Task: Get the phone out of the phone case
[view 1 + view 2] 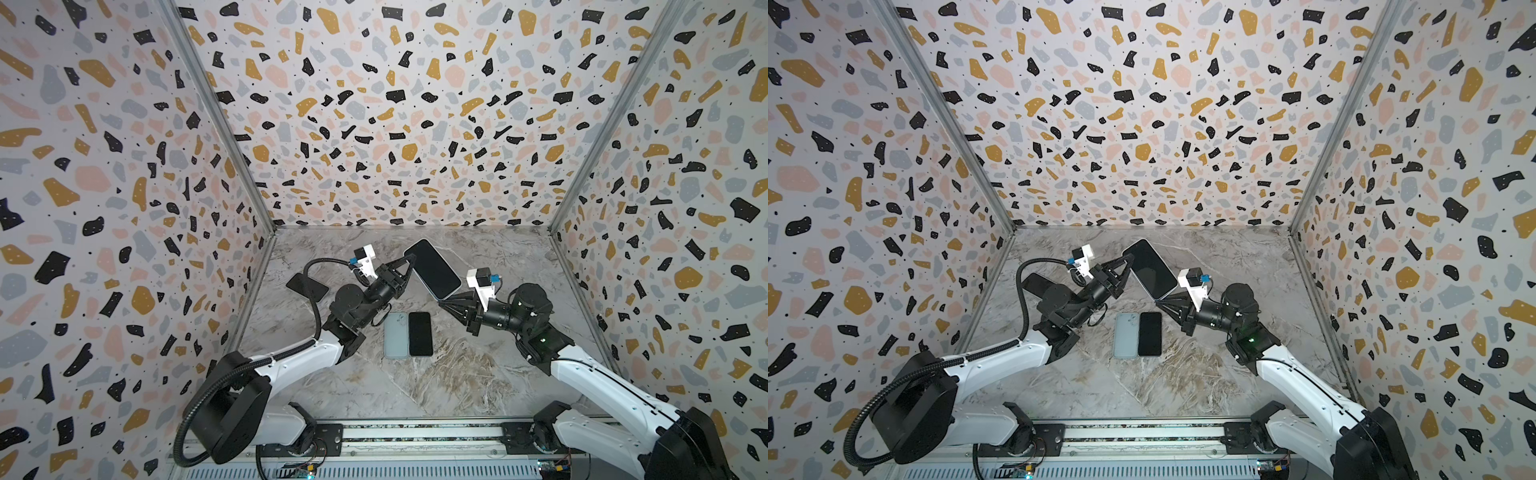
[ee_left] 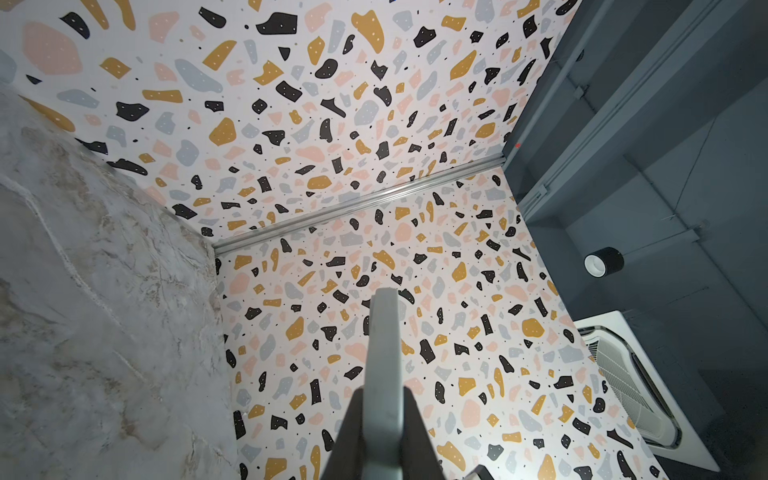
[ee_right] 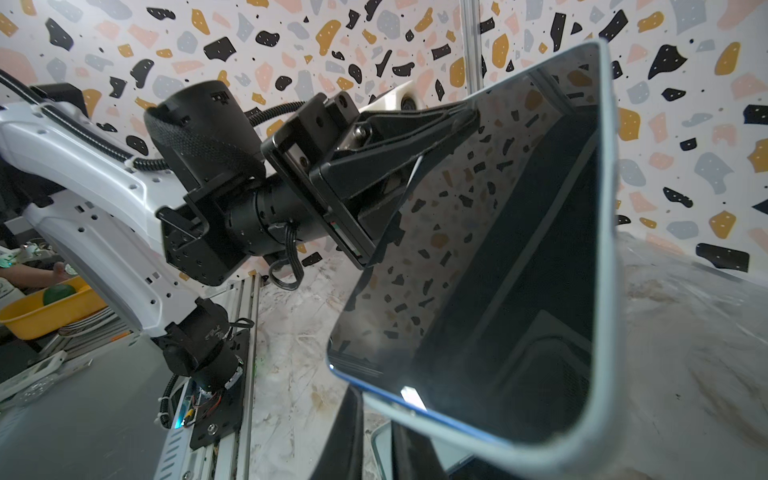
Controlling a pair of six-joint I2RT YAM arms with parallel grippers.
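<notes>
The phone [image 1: 432, 268] [image 1: 1152, 268], black screen up, hangs tilted above the marble table, sitting in a pale blue-grey phone case [image 3: 607, 199]. My left gripper [image 1: 411, 259] [image 1: 1131, 257] is shut on the case's far left edge; in the left wrist view the grey case [image 2: 384, 332] stands edge-on between the fingers of that gripper [image 2: 384, 390]. My right gripper [image 1: 442, 300] [image 3: 376, 415] is shut on the near lower corner of the case. At that corner the phone's blue edge [image 3: 415, 409] stands slightly proud of the case lip.
An empty pale case [image 1: 395, 336] and a black phone [image 1: 420, 333] lie side by side on the table below the held phone. Another dark phone [image 1: 307, 286] lies at the left under the left arm's cable. Patterned walls enclose three sides.
</notes>
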